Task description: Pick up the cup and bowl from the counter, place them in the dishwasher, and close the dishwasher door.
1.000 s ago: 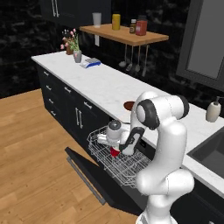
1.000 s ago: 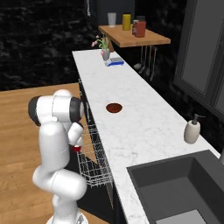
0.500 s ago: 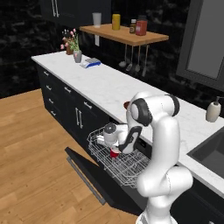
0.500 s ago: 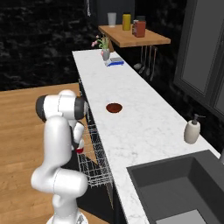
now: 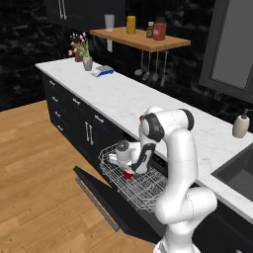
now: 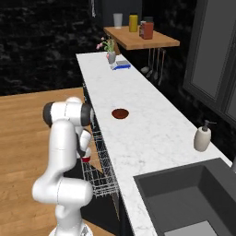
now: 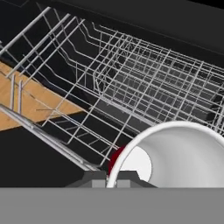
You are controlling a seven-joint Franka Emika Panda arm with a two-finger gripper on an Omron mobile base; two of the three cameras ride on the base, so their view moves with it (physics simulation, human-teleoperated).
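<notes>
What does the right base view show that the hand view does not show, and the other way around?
Right base view alone: the reddish-brown bowl on the white marble counter, the soap dispenser and the sink. Hand view alone: the red cup's white inside, seen close, with its rim between the finger tips. Both share the white wire rack and the red cup.

No text, label, brand, number or sign can be read on anything here.
</notes>
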